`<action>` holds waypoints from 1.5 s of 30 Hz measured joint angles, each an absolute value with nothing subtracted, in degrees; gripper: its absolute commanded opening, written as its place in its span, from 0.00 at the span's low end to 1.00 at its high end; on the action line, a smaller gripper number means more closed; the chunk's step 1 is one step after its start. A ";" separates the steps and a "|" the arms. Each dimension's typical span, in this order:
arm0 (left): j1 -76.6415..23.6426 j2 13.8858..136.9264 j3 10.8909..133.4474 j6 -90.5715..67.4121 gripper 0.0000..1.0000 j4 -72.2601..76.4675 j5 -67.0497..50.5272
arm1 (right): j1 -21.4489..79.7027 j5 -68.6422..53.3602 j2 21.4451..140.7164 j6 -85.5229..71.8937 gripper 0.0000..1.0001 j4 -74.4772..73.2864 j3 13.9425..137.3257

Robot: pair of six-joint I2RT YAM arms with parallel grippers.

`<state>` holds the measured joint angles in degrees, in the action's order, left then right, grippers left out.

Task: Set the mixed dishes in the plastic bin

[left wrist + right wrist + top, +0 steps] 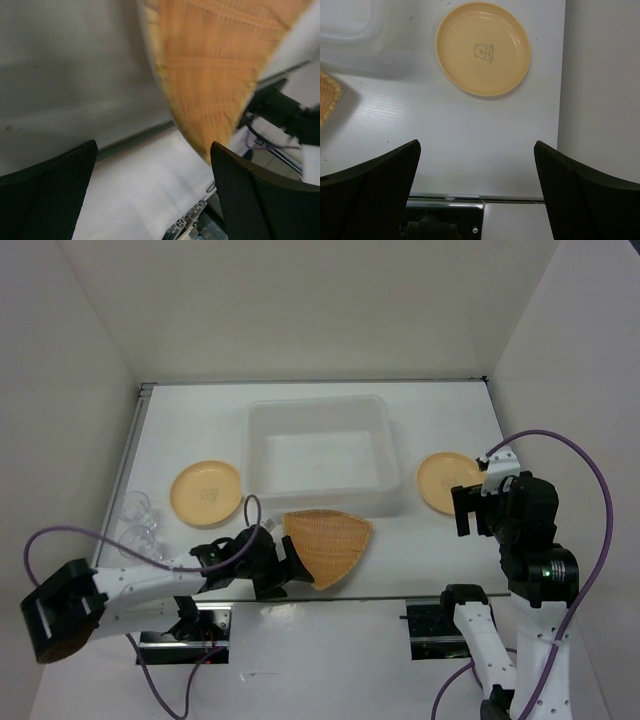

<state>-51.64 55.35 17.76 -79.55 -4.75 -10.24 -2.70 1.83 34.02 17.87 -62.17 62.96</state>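
The translucent plastic bin [320, 455] sits mid-table and looks empty. One tan plate [205, 492] lies left of it, another plate [440, 482] [482, 47] right of it. The woven basket dish [328, 543] [215, 65] lies in front of the bin. A clear cup [137, 510] stands at the far left, with a second clear shape just in front of it. My left gripper [288, 565] [152, 150] is open at the basket's left edge, its right finger beside the basket's near corner. My right gripper [478, 512] [476, 145] hovers open, short of the right plate.
White walls close in the table on the left, back and right; the right wall [600, 90] runs close beside the right plate. The table's front edge [400, 597] passes just in front of the basket. The bin's corner [350, 25] shows in the right wrist view.
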 measured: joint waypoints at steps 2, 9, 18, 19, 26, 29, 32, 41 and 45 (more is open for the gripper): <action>-53.04 63.46 20.10 -81.41 1.00 -2.33 -10.50 | -2.48 1.54 33.98 17.91 0.98 -62.15 62.96; -53.58 74.06 25.63 -82.59 1.00 5.34 -7.81 | -2.02 0.78 33.85 17.96 0.98 -62.15 62.96; -53.56 77.58 25.85 -84.05 0.53 10.09 -7.57 | -2.02 0.62 32.97 17.98 0.98 -62.15 62.92; -53.56 77.60 25.43 -84.58 0.42 10.33 -7.55 | -2.02 0.62 32.95 17.98 0.98 -62.15 62.83; -54.04 75.75 24.16 -87.07 0.00 9.91 -9.17 | -2.02 0.67 32.40 17.85 0.98 -62.11 62.35; -54.06 73.65 25.34 -86.43 0.00 2.68 -10.33 | -2.46 1.04 32.14 16.80 0.98 -61.78 63.00; -54.15 67.90 30.63 -82.78 0.00 -10.74 -11.46 | -3.92 2.48 30.89 14.48 0.98 -59.09 64.51; -53.25 71.22 76.71 -64.40 0.00 -44.47 -20.16 | -4.38 4.23 19.31 8.75 0.98 -45.39 60.07; -46.57 79.35 96.01 -58.72 0.00 -43.51 -14.94 | -4.05 2.74 18.98 7.27 0.98 -41.43 57.06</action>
<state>-46.57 79.35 96.01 -58.72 -43.51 -14.94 -4.05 2.74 18.98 7.27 -41.43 57.06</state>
